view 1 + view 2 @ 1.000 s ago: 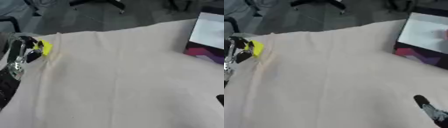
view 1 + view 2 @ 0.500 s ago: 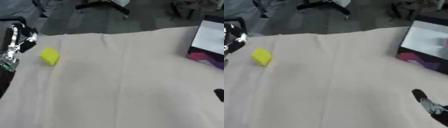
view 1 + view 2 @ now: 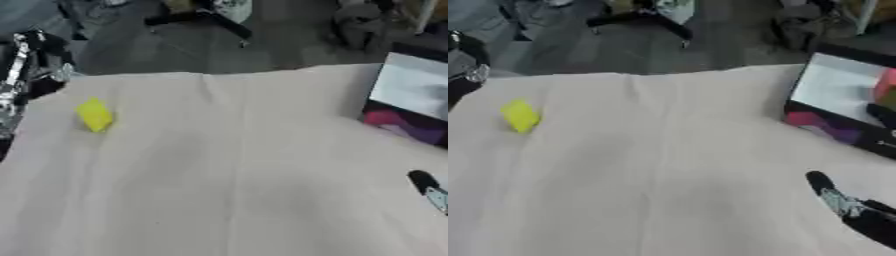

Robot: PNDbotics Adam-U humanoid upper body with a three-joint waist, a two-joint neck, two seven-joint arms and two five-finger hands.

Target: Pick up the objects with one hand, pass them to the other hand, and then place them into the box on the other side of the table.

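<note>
Left eye view: the small yellow block-shaped object (image 3: 94, 114) lies on the cream cloth-covered tabletop (image 3: 236, 190), near its left side, apart from both hands. The black-and-silver left hand (image 3: 24, 75) hangs just up and left of it, far nearer than the other hand; whether its fingers are apart or curled I cannot tell. The block looks matte and faceted, tilted, its long axis running roughly away from the robot. The cloth is soft, with a crease down its middle.

Right eye view: the open white-lined box with purple and black sides (image 3: 843, 107) stands at the right edge. The right hand (image 3: 842, 205) hovers well above the table, low right in the view, fingers straight, holding nothing.
</note>
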